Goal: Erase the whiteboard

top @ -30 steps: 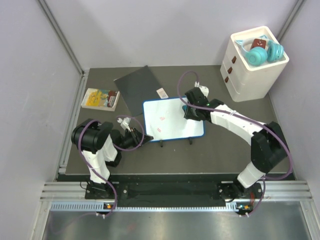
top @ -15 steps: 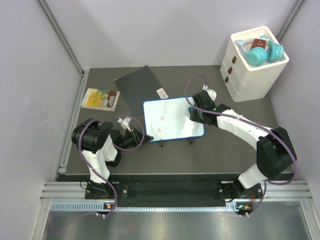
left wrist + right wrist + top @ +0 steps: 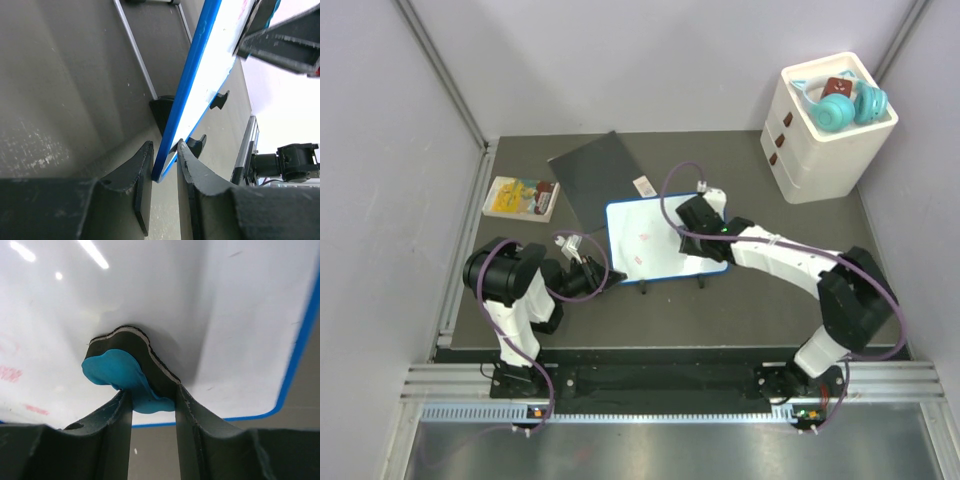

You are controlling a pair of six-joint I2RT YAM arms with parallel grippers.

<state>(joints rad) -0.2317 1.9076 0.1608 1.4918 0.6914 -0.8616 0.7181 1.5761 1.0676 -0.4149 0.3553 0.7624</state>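
The whiteboard [image 3: 655,245], white with a thin blue frame and black feet, lies mid-table with faint red marks at its left part; the marks also show in the right wrist view [image 3: 10,374]. My left gripper [image 3: 610,281] is shut on the board's near-left corner; its jaws pinch the blue edge [image 3: 172,135]. My right gripper [image 3: 688,222] is shut on a blue eraser with a black felt pad [image 3: 125,371] and presses it on the board's white surface [image 3: 165,295], right of centre.
A dark grey sheet [image 3: 590,172] lies behind the board. A colourful card pack [image 3: 520,197] sits at the left. A small tag [image 3: 644,186] lies near the board's far edge. A white drawer box [image 3: 825,130] with teal headphones [image 3: 840,103] stands back right.
My right gripper with the eraser swung right toward the board's right edge, then came back left onto the board's middle. The left gripper and the board stayed put.
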